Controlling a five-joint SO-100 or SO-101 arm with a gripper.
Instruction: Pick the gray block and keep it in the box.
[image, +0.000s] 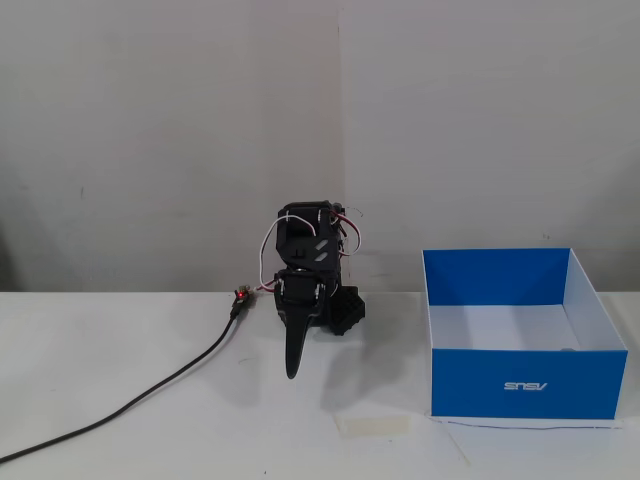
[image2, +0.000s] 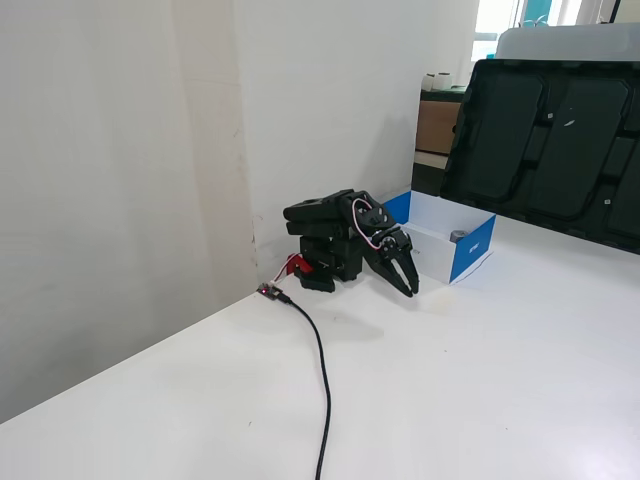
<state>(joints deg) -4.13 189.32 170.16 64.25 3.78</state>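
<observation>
The blue box (image: 530, 385) with its white interior stands on the white table, right of the arm; in the other fixed view the box (image2: 472, 250) lies just behind the arm. Inside it, the gray block (image2: 458, 237) rests near the front wall, and only a gray sliver of the block (image: 568, 349) shows over the rim. My gripper (image: 291, 375) hangs folded low in front of the arm's base, fingertips pointing down at the table. It looks shut and holds nothing. In the side view the gripper (image2: 411, 291) is left of the box, apart from it.
A black cable (image: 150, 390) runs from the arm's base to the front left. A pale strip of tape (image: 373, 425) lies on the table in front of the arm. A large black case (image2: 545, 150) stands behind the box.
</observation>
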